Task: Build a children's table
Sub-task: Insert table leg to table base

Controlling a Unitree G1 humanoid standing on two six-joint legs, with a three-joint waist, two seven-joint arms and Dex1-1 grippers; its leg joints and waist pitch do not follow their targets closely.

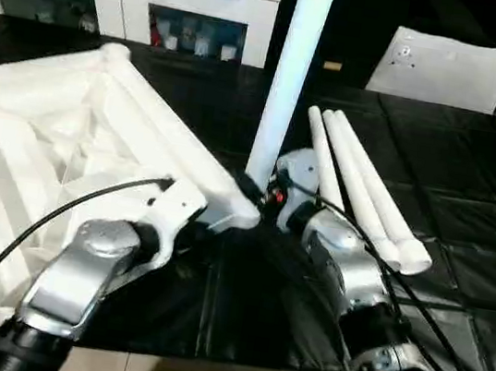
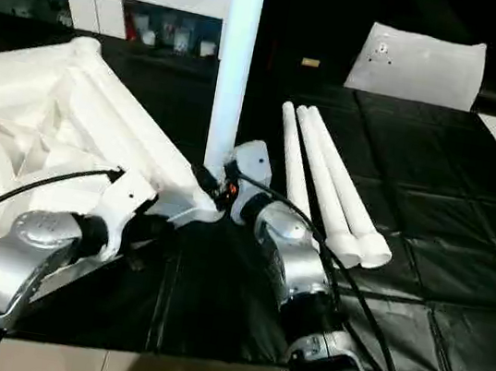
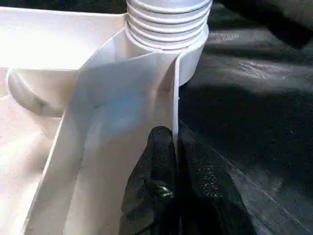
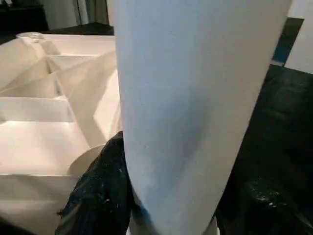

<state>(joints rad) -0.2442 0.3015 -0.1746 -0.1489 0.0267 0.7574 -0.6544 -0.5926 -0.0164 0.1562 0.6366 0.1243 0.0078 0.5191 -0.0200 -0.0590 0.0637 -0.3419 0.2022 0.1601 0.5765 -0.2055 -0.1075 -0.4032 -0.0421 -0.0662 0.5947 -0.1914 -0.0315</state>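
Item: tabletop (image 1: 41, 131), upside down on the black surface (image 1: 466, 227), ribs showing. One leg (image 1: 287, 79) stands upright in its near corner socket (image 3: 188, 49), threads still visible. Three spare legs (image 1: 360, 188) lie together just right of it.

Left tool (image 3: 173, 147): pressed together on the tabletop's thin edge beside the socket; forearm low, reaching forward.

Right tool (image 4: 122, 196): closed around the upright leg's base; forearm angled inward.

Risk: leg likely not fully seated; a skewed turn could cross the threads, or the tabletop could slip if the pinch loosens.
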